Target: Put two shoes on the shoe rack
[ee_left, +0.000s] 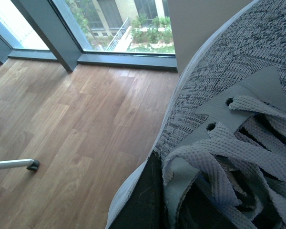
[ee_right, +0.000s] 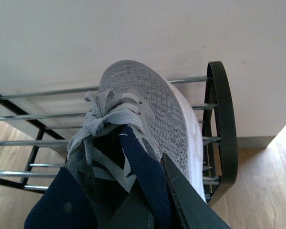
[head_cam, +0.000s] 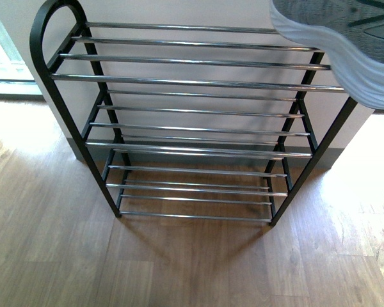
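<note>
The right hand grips a grey knit white-soled sneaker, toe toward the wall, long axis across the top rods of the black-framed chrome-rod shoe rack; the left hand clamps a second grey knit sneaker, toe pointing away from it.

Wood floor, pale wall, sunlit window

Floor: pale wood planks
On floor: shoe rack, against the wall
Top shelf: shoe over right end
</note>
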`<state>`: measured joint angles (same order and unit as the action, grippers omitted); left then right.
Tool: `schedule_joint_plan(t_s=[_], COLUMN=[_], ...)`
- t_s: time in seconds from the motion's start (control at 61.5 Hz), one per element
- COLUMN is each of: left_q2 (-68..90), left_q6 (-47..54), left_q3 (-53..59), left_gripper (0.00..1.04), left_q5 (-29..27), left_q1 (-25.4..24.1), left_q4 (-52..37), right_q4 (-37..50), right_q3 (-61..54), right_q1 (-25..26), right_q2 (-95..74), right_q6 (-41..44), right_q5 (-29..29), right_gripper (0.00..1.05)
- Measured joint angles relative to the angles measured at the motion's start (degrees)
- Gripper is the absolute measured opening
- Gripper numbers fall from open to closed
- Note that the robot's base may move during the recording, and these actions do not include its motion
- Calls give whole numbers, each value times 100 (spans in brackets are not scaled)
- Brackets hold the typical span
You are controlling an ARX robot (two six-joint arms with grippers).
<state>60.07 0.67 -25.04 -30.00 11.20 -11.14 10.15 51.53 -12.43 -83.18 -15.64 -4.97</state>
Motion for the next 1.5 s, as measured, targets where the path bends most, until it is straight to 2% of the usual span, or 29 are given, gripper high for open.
schedule_joint_plan(t_s=[0.228,0.342,0.472,0.732,0.927,1.074,1.204,1.269,1.497], left_q2=[0,0,0,0,0,0,0,0,0], left_q6=[0,0,0,0,0,0,0,0,0], left_q3=[0,0,0,0,0,0,0,0,0], left_gripper=[1,1,1,1,1,1,1,1,1], left_q5=[0,0,0,-2,-2,-2,0,-2,-2], left_q1=[0,0,0,0,0,0,0,0,0], left_q4=[0,0,0,0,0,0,0,0,0], right_q4=[-407,-907,-935,-905,-953,-1449,-1784,-1788,-1766], right_q3=[1556,2214,2428,2457,2387,2457,2490,2490,2483], right_q1=[70,330,597,590,575,706,848,883,892], right_q2=[-1733,-2321,-2621,-2664,-2662,-2614,-2459,-2343,-2221], right_q6=[-702,-1196,-1666,-1821,-1917,-2280,-2286,-2280,-2236], right_q5=[-595,-811,-850,-743,-511,66,807,894,901], right_gripper=[1,1,1,1,33,65,86,96,95])
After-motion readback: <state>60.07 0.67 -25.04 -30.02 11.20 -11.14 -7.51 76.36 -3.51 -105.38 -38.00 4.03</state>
